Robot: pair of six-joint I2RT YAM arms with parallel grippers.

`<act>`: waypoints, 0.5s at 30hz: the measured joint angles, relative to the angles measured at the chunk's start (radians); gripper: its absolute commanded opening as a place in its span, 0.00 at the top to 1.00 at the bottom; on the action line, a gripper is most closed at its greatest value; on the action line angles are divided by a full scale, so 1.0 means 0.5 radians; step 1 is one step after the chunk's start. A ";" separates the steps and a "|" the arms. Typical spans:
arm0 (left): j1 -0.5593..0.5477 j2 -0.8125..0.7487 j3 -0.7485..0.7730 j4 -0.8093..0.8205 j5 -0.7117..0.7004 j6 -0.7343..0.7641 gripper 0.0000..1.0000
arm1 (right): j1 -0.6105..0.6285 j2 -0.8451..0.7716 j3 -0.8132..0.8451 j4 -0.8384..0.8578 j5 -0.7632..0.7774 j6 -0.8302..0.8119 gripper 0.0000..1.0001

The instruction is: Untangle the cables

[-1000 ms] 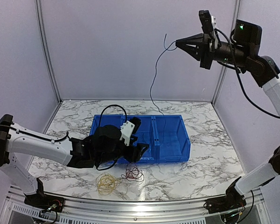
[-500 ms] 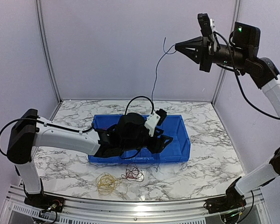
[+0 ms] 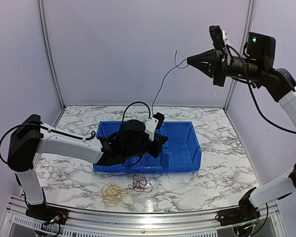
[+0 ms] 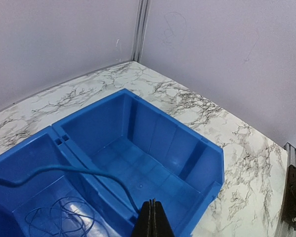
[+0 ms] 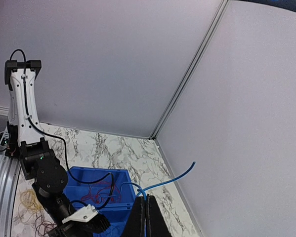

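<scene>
1. Currently, blue cable [image 4: 88, 171] is clamped by right gripper [image 3: 189, 60], held high, and left gripper [image 4: 151, 210], over bin [image 4: 157, 133].
2. Red cable [image 3: 140, 184] and yellow cable [image 3: 112, 193] are laid on table [image 3: 222, 168].
3. Judged light, limp; best taken near loose ends.

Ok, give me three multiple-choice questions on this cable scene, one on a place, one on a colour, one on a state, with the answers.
1. Where does the yellow cable lie?
A) on the table before the blue bin
B) inside the bin
C) hanging from a gripper

2. What colour is the cable that the right gripper holds up?
A) red
B) white
C) blue

3. What state is the left gripper in?
A) wide open
B) shut
C) out of view

Answers:
1 A, coiled on marble beside the red cable.
2 C, the blue cable leaves its fingertips.
3 B, its fingers meet without a gap.
</scene>
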 measured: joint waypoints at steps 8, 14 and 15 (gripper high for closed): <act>0.030 -0.463 -0.314 0.006 -0.262 0.134 1.00 | 0.000 -0.105 -0.622 0.102 0.047 -0.034 1.00; 0.217 -0.510 -0.299 0.009 -0.301 0.148 1.00 | 0.001 0.091 -1.009 0.316 0.052 0.029 1.00; 0.242 -0.487 -0.282 -0.002 -0.297 0.148 1.00 | 0.002 0.151 -1.012 0.338 0.056 0.040 1.00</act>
